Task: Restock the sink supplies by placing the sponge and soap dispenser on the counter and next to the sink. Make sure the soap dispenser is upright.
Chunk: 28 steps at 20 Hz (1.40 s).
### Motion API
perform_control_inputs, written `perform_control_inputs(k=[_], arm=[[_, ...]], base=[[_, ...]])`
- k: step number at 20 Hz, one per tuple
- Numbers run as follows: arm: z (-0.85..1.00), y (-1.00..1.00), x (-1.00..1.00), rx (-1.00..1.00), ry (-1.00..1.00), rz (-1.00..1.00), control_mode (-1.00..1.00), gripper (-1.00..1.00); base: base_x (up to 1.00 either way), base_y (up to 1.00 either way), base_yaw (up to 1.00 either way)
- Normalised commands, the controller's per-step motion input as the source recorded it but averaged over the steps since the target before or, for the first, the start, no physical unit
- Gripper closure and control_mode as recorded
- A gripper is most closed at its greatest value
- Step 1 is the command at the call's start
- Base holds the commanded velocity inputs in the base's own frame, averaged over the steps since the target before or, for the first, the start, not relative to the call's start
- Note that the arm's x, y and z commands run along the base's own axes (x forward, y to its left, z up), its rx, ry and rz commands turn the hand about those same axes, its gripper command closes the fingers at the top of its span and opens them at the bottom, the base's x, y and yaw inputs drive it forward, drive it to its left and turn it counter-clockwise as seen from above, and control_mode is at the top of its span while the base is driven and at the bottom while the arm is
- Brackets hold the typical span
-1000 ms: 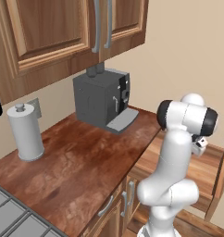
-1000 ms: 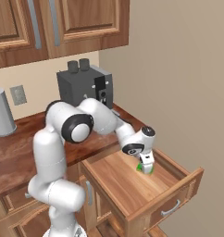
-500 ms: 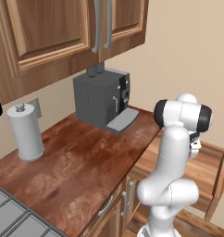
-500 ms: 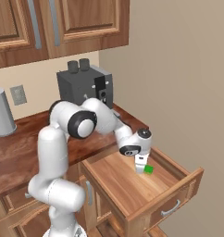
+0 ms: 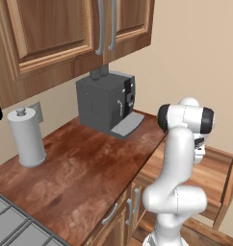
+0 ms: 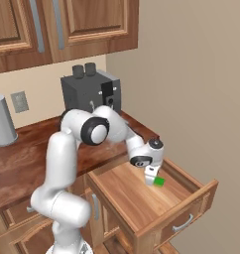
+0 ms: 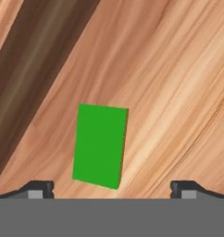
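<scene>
The gripper (image 7: 112, 190) hangs with its jaws wide apart over the sponge (image 7: 100, 145), which lies flat in the open drawer (image 6: 142, 198), at 12 o'clock of the fingertips.

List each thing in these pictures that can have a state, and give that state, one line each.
Drawer: pulled open.
Sponge: lying flat on the drawer floor, not gripped.
Claw: open, low over the sponge, fingers either side.
Upper cabinet doors: closed.
Paper towel roll: upright on the counter.
</scene>
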Motion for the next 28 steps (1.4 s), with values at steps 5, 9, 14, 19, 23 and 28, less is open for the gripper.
perform_control_inputs(k=[5, 9, 14, 19, 23, 28], arm=[[-0.3, -0.1, 0.03, 0.06, 0.0, 0.0, -1.0, -1.0], [-0.32, -0.01, 0.14, 0.07, 0.01, 0.0, -1.0, -1.0], [-0.33, 0.0, 0.17, 0.06, 0.03, 0.0, -1.0, -1.0], [-0.18, -0.05, 0.2, 0.07, 0.01, 0.0, -1.0, -1.0], [-0.01, -0.23, 0.22, 0.08, 0.0, 0.0, -1.0, -1.0], [0.0, -0.24, 0.33, 0.06, 0.0, 0.0, -1.0, -1.0]], base=[[0.0, 0.0, 0.0], [0.0, 0.0, 0.0], [0.0, 0.0, 0.0], [0.0, 0.0, 0.0], [0.0, 0.0, 0.0], [0.0, 0.0, 0.0]])
